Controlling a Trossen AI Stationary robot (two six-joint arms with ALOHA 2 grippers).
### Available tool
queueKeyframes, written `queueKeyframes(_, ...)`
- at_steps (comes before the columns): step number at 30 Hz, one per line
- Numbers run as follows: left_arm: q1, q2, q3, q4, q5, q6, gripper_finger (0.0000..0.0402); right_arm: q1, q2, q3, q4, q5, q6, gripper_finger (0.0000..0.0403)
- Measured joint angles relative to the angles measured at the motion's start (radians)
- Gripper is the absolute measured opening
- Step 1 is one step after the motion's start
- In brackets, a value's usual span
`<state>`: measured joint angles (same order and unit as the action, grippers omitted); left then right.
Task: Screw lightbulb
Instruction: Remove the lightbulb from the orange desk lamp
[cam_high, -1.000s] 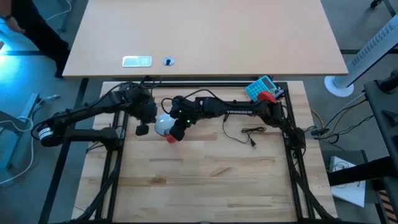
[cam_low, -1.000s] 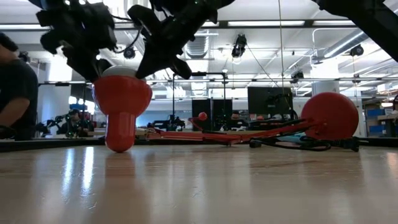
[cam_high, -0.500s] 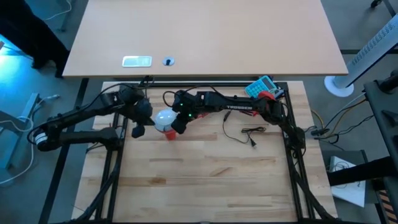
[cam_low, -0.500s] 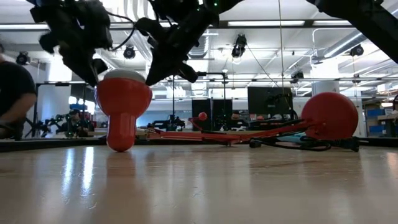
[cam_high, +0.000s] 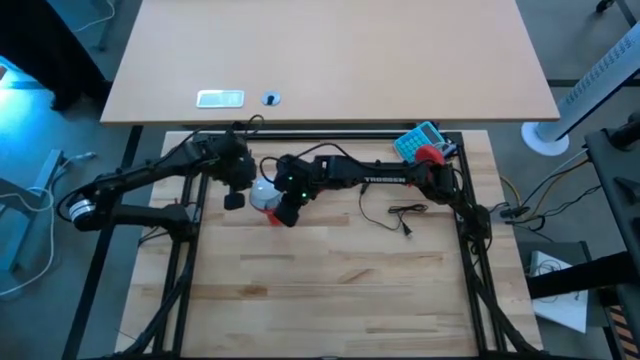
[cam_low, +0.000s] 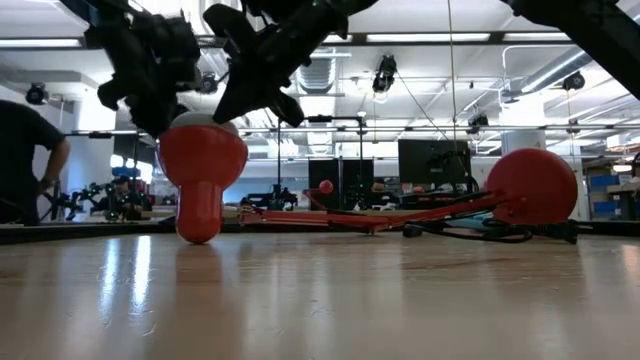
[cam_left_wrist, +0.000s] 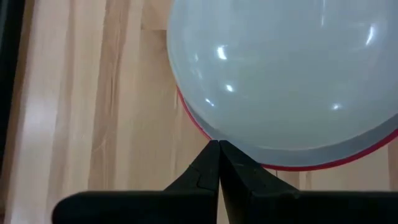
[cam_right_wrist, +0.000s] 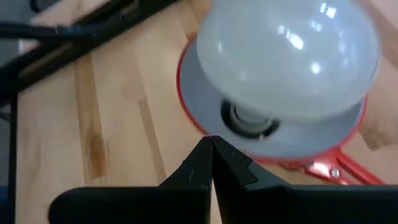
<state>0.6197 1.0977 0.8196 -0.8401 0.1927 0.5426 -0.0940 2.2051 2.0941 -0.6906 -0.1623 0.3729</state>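
Now the small white round-domed lightbulb (cam_high: 263, 190) sits in the red cone-shaped lamp shade (cam_low: 202, 155), which stands mouth-up on the pale wooden worktop (cam_high: 330, 290). Left claw (cam_high: 234, 201) and right claw (cam_high: 284, 215) hover close on either side, both fully closed, holding nothing.

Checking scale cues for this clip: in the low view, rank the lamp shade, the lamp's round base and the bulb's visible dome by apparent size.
1. Lamp shade and round red base: near alike; the shade is closer, so unranked.
2. Lightbulb: smallest, only a sliver of dome shows above the shade.
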Motion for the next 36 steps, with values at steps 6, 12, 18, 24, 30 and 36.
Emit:
queueKeyframes(6,0.008,-0.029,0.044,0.006,-0.001,0.042,0.0000,-0.007,0.002,0.000,0.022,0.005,0.011,0.0000)
queueKeyframes(12,0.014,0.012,0.035,0.022,0.010,0.058,0.0000,-0.016,0.002,0.000,0.019,0.007,0.011,0.0000)
queueKeyframes(18,0.013,0.025,0.035,0.025,0.028,0.047,0.0000,-0.017,0.007,0.000,0.015,0.017,0.012,0.0000)
queueKeyframes(24,0.013,-0.032,0.035,-0.009,0.044,0.011,0.0000,-0.030,0.008,0.000,0.012,0.044,0.012,0.0000)
queueKeyframes(30,0.012,-0.066,0.035,-0.026,0.062,-0.011,0.0000,-0.057,0.008,0.000,-0.009,0.049,0.003,0.0000)
queueKeyframes(36,0.010,-0.068,0.035,-0.028,0.133,-0.047,0.0000,-0.074,0.008,0.000,-0.065,0.058,-0.037,0.0000)
